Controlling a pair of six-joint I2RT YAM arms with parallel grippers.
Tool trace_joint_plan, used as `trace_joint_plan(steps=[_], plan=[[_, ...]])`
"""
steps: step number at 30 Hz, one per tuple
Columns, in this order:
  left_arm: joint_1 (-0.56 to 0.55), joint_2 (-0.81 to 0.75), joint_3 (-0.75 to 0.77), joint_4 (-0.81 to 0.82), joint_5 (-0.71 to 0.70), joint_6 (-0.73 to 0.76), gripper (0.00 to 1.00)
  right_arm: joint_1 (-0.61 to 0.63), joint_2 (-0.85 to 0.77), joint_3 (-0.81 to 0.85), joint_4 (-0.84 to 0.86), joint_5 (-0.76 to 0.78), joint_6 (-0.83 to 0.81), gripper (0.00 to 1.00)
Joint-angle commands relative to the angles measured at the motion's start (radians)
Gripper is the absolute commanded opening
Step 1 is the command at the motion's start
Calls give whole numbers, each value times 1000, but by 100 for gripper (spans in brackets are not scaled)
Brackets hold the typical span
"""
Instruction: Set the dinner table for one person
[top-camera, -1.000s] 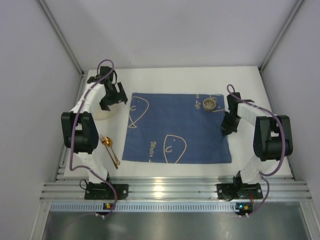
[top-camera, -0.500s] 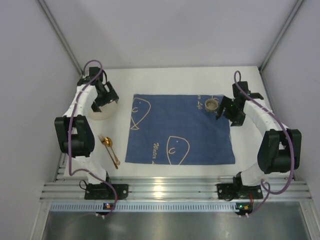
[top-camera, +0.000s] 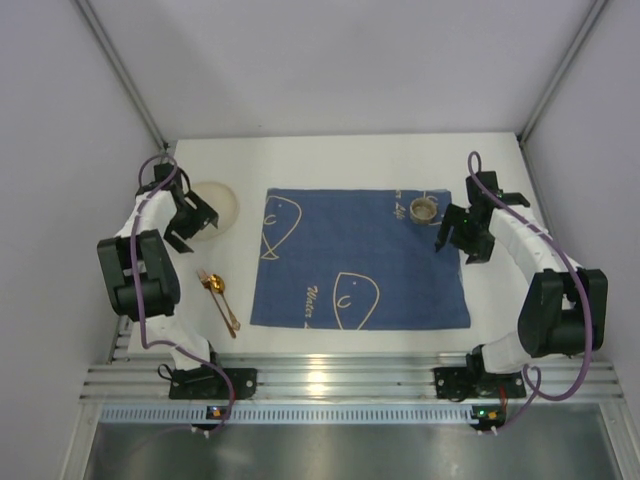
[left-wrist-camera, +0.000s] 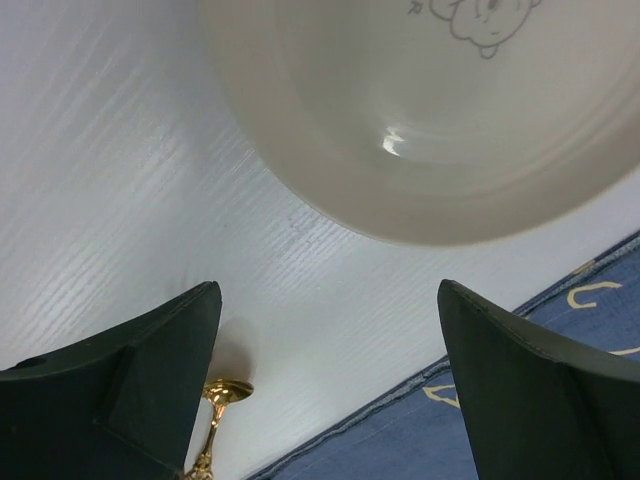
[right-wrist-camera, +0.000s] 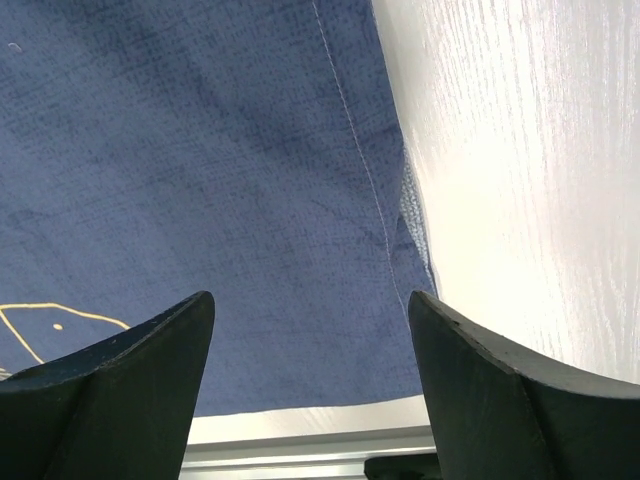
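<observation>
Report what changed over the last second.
The left gripper swung left and nearer, off the cream round ceramic plate, uncovering it. The right gripper went farther beside the small tan cup, then eased back. The blue whale-print cloth placemat edged slightly right. Both grippers' jaws open; plate, cup and gold metal spoon stayed put.

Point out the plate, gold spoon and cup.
plate (top-camera: 218, 205), top external view, centre of its inside.
gold spoon (top-camera: 214, 286), top external view, its bowl.
cup (top-camera: 423, 209), top external view, its open mouth.
</observation>
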Motion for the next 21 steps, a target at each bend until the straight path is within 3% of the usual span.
trace_joint_plan(steps=[1,13,17,21], plan=[[23,-33,-68,140,49,-60,94,12,-35,4,2,7,-20,79],[41,-7,-160,381,48,-163,92,12,-26,-4,8,-21,-23,77],[47,68,-134,365,49,-149,89,12,-20,3,9,-21,-15,77],[49,104,-137,386,105,-146,79,12,-14,12,9,-15,-7,77]])
